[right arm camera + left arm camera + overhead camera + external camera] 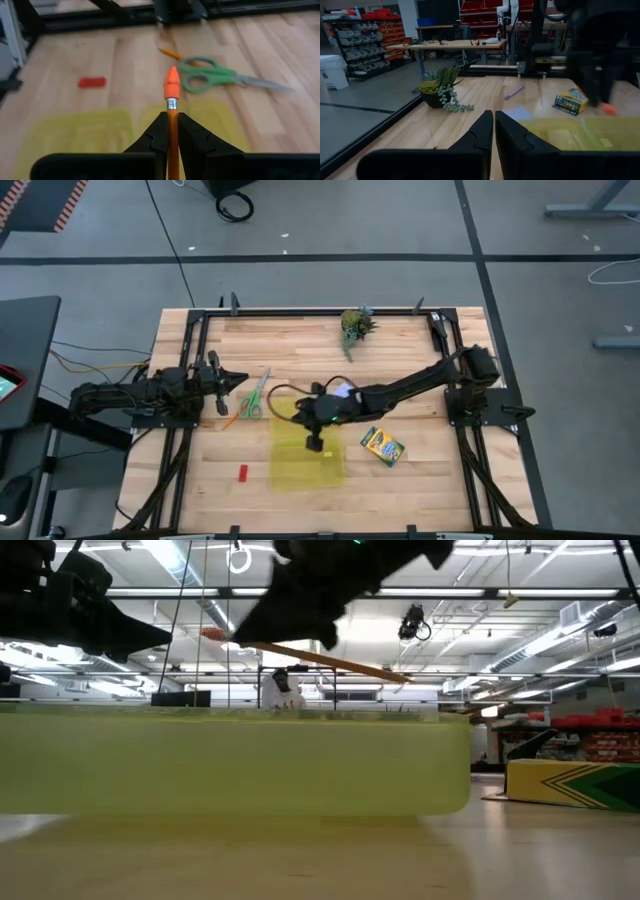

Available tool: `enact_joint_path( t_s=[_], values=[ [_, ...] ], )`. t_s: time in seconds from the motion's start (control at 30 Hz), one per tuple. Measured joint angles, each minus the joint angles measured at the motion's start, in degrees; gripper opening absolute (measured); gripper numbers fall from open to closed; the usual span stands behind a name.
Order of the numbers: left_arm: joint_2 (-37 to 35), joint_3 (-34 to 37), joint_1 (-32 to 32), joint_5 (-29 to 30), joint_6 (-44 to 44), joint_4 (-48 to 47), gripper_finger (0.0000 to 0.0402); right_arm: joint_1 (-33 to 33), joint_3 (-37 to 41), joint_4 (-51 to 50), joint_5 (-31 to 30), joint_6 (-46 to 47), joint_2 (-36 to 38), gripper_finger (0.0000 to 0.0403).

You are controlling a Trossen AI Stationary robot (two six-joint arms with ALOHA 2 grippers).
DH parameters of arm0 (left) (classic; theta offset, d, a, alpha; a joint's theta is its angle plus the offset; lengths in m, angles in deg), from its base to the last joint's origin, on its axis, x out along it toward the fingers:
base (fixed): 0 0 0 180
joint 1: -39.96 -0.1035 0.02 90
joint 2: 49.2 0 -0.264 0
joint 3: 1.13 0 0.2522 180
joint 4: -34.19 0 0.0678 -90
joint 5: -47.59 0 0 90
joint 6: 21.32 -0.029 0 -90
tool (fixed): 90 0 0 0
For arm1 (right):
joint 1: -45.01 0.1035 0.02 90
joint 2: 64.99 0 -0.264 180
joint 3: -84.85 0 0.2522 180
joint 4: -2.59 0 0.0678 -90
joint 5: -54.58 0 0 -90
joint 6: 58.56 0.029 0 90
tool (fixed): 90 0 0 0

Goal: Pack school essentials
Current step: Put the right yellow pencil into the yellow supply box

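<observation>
My right gripper (306, 413) reaches from the right over the translucent yellow case (305, 448) and is shut on an orange pencil (171, 90). In the low view the pencil (330, 660) hangs above the case wall (230, 765). The green-handled scissors (252, 398) and a second orange pencil (230, 420) lie flat on the table left of the case. The red block (242, 472) lies near the case's left near corner. The crayon box (382, 446) lies right of the case. The pale blue pad (344, 389) is half hidden under the right arm. My left gripper (224, 380) waits shut at the left side. My right gripper pinches the orange pencil's shaft (172, 120) between its two fingers, just behind the metal band. The pencil lies along the fingers, and its orange eraser end (171, 82) sticks out past the fingertips toward the table's left. It is lifted clear above the yellow case, nearly level.
A small potted plant (356, 325) stands near the far edge. A purple marker (514, 92) lies beyond the pad in the left wrist view. Black frame rails (320, 311) run along the table's far, left and right sides. Bare wood shows near the near edge.
</observation>
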Motion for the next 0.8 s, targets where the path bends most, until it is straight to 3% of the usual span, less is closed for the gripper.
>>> enact_joint_path(
  t_s=[0.3, 0.5, 0.8],
  values=[
    [0.00, 0.08, 0.00, 0.03, 0.00, 0.56, 0.0030, 2.76, -11.67, -1.69, -0.73, 3.21, -10.15, 0.0038],
    [0.00, 0.08, 0.00, 0.03, 0.01, 0.68, 0.0036, 5.65, -12.25, -1.49, 0.87, 1.14, -12.18, 0.0038],
    [0.00, 0.06, 0.00, 0.02, 0.00, 0.71, 0.0025, 5.83, -11.53, -0.02, 8.32, -9.21, -13.02, 0.0038]
  ],
)
